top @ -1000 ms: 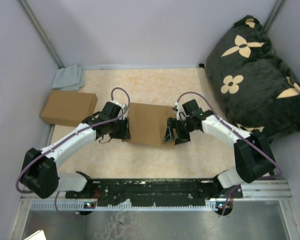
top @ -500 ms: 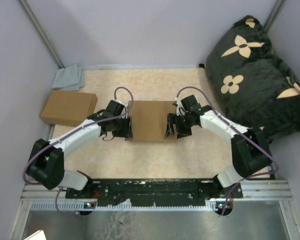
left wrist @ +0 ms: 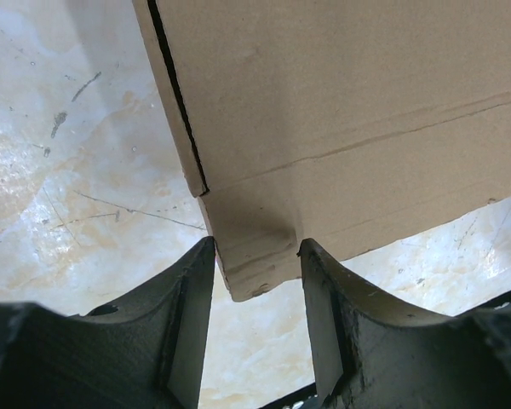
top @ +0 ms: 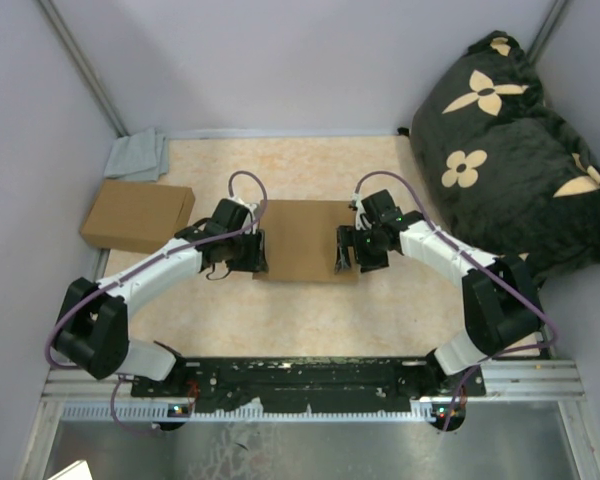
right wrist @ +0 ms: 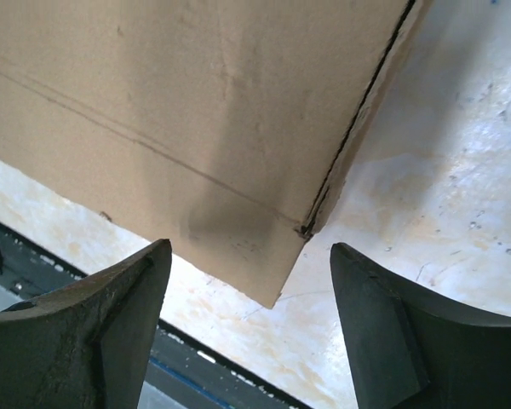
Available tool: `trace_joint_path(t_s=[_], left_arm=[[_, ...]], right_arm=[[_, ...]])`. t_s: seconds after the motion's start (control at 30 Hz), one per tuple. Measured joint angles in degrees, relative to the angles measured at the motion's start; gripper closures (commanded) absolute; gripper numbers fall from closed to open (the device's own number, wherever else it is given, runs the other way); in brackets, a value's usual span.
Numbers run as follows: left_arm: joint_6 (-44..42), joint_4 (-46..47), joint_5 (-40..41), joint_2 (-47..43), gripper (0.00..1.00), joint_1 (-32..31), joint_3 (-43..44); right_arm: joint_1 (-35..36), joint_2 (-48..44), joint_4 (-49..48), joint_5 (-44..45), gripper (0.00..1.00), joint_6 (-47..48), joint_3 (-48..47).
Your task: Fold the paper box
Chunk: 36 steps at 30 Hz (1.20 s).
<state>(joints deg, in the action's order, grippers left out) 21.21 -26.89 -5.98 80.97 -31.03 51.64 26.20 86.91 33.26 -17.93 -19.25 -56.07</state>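
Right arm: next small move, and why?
Probably close the right gripper on the corner of the paper box. Its jaws stand wide open with that corner between them, untouched, while the left gripper is only part open around the corner at its own side.

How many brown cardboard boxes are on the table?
2. The paper box lies mid-table between the left gripper and right gripper; the second box sits at the left edge, near the grey cloth.
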Motion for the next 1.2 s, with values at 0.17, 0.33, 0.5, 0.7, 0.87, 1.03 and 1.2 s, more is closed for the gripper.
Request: trace_joint_path(t_s=[0.17,0.33,0.5,0.7,0.87,1.03,1.2], left_arm=[[0.11,1.11,0.74,0.02,0.49,0.0,-0.02],[0.87,2.27,1.7,0.15,0.5,0.0,-0.17],[1.92,3.8,3.54,0.33,0.51,-0.02,-1.4],[3.28,6.21,6.25,0.33,0.53,-0.11,-3.45],[4.61,9.73,9.29,0.33,0.53,-0.28,-6.34],[6.23,15.19,13.92,0.52,0.54,-1.75,-9.75],[7.56,18.47,19.5,0.98,0.56,-4.59,-12.22]], right_arm=[[0.02,0.0,-1.27,2.93,0.26,-0.02,0.2],[0.02,0.0,-3.52,5.14,0.29,-0.11,1.55],[0.04,0.0,-5.92,6.51,0.31,-0.68,3.98],[0.04,0.0,-8.35,8.2,0.33,-1.62,5.22],[0.04,0.0,-10.27,10.16,0.37,-2.05,6.67],[0.04,0.0,-11.34,11.65,0.49,-2.36,7.72],[0.04,-0.02,-11.47,11.85,0.58,-2.36,7.72]])
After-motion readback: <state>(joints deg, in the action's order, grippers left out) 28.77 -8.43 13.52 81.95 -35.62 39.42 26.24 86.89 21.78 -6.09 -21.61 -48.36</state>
